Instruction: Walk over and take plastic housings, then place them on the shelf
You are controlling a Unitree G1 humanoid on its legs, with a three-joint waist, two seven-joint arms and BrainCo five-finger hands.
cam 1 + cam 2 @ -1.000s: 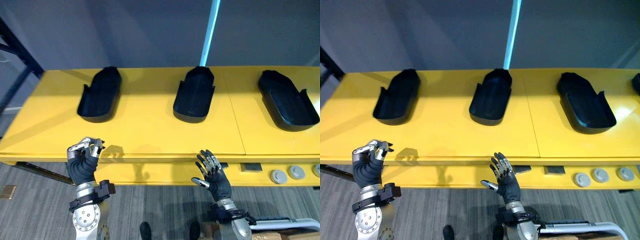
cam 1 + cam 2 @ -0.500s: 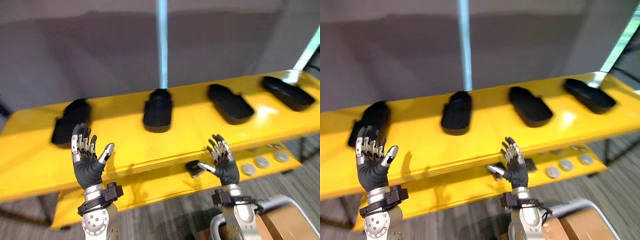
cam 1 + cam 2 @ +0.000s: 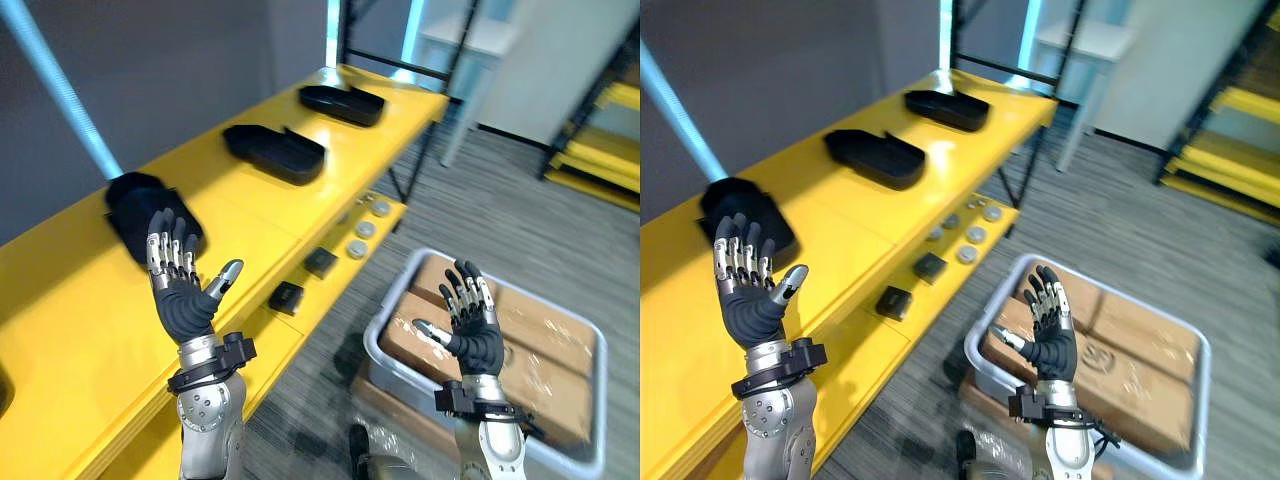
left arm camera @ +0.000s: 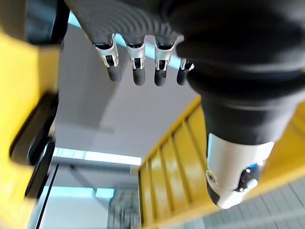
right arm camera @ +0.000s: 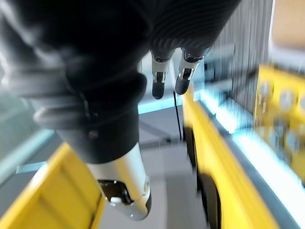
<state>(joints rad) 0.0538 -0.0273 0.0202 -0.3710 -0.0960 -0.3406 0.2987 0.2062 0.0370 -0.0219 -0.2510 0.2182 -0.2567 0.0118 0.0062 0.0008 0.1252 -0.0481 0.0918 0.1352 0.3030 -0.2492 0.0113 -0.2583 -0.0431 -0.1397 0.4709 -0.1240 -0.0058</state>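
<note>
Your left hand (image 3: 183,295) and right hand (image 3: 473,330) are raised, fingers spread. Four plastic housings (image 3: 275,152) lie on the yellow surface (image 3: 70,300). The right hand is above the grey bin (image 3: 373,328).

We look down from the head through two eyes set side by side, facing forward over both hands: the left hand (image 3: 185,295) at 8 o'clock, the right hand (image 3: 476,335) at 5 o'clock. Both eyes share the yellow table (image 3: 60,320) running from 8 toward 12 o'clock and the grey bin (image 3: 378,318) at 4 o'clock, slightly offset sideways between them. Each wrist camera sits very close behind its own hand, looking along the fingers (image 4: 138,71); the left one also catches the table and a black housing (image 4: 33,129) beyond.
</note>
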